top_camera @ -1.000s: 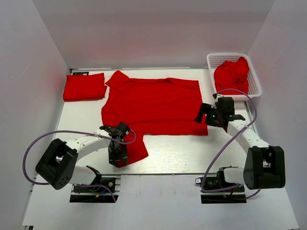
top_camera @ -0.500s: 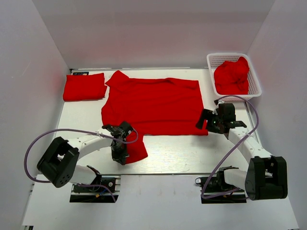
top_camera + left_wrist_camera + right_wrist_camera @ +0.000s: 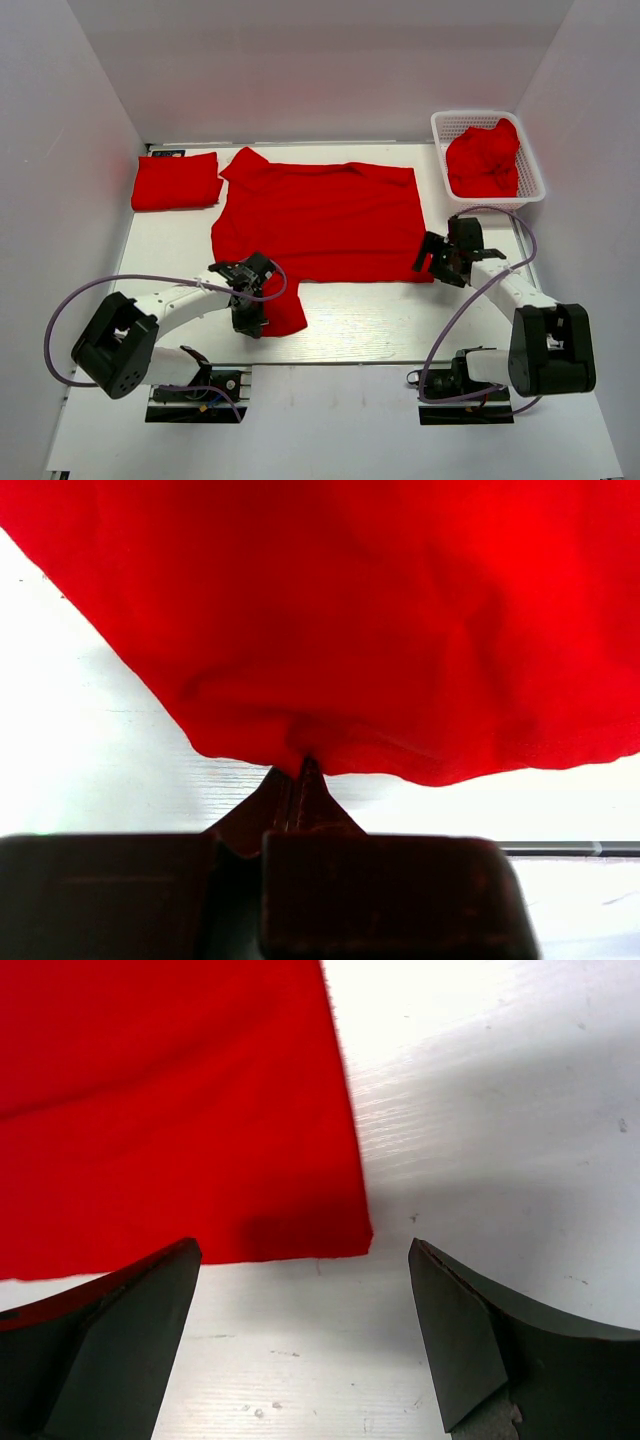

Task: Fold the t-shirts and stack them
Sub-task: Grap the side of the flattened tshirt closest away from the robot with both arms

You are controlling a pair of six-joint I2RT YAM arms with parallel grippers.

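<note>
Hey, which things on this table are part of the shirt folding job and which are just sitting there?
Part of the job: spread t-shirt, folded t-shirt, crumpled t-shirt.
Just there: white mesh basket holding the crumpled one, table.

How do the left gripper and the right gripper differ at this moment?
The left gripper is shut, pinching the edge of the spread t-shirt; the right gripper is open and holds nothing. The left gripper is at a sleeve, the right gripper over a hem corner. Both are at its near edge.
</note>
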